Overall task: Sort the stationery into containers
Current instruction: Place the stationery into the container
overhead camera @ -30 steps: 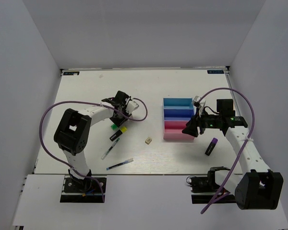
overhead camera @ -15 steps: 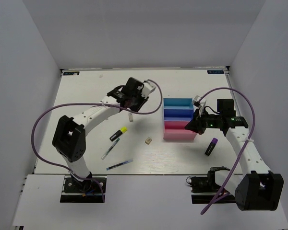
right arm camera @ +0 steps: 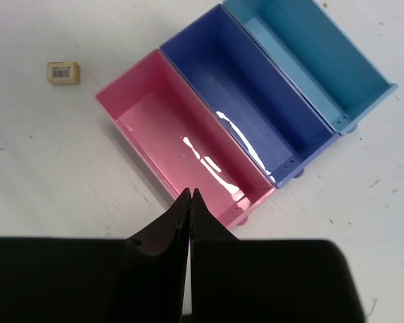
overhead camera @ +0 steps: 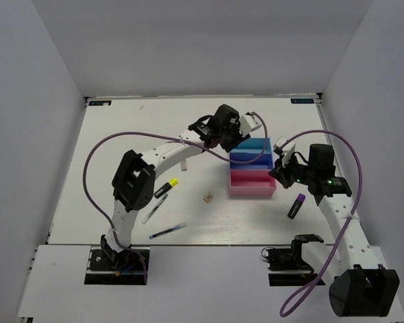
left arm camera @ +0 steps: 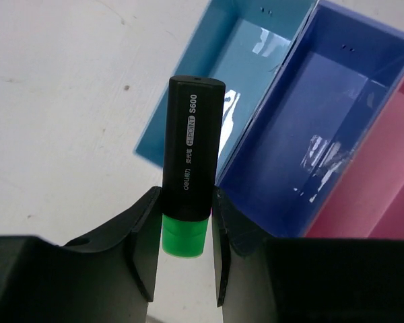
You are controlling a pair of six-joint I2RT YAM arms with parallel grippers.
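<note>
The left jaws are clamping a black marker with a green cap (left arm camera: 188, 155), gripping it just above the cap so that the black barrel is sticking out ahead of them. They are hovering at the far left corner of the row of trays (overhead camera: 249, 190). The cyan tray (left arm camera: 256, 60) is sitting at that far end, with the dark blue tray (left arm camera: 337, 108) next to it and the pink tray (right arm camera: 155, 134) at the near end.

In the left wrist view, the barrel's free end is lying over one short end of the cyan tray, close to the tray's outer long wall. The marker's long axis is running at a slant to the tray's long axis, not along it. The drop is probably depending on turning the marker into line and carrying it further over the cyan floor.

The right jaws are pressed fully together, gripping nothing, and are hanging over the pink tray's short end. All three trays are looking empty.

A purple-capped marker (overhead camera: 296, 205) is lying on the table (overhead camera: 121, 134) just right of the row, nearest the right arm. A tan eraser (right arm camera: 62, 72), a yellow-capped marker (overhead camera: 166, 187) and two pens (overhead camera: 155, 210) are lying left of the row.
</note>
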